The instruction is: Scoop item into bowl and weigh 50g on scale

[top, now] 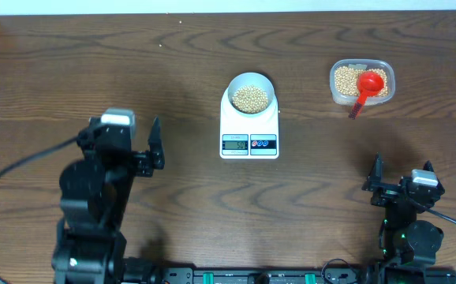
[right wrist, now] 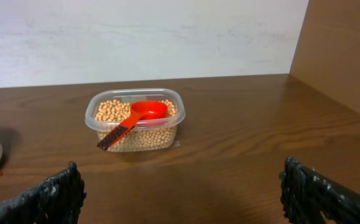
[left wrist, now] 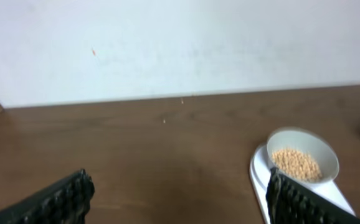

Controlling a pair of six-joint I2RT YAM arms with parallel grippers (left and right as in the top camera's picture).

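Overhead view: small round white bowl (top: 250,77) of tan-yellow beans (top: 251,98) sits on flat white rectangular digital scale (top: 248,126).
Grippers: left gripper (left wrist: 180,208) and right gripper (right wrist: 183,199) both wide open, empty.
Scoop: red plastic scoop (right wrist: 144,112) rests in clear plastic container (right wrist: 134,92).
Risk: another scoopful could overshoot the target.
Unclear: scale display (top: 235,143) digits unreadable.

So the scale (top: 249,130) sits about mid-desk (top: 133,71), a bit toward the back edge. The bowl (top: 250,76) is on the scale's rear half, with beans (top: 251,98) in it. Well off to the right, nearer the back right corner, there's the container (top: 338,96), scoop (top: 370,82) lying in it.
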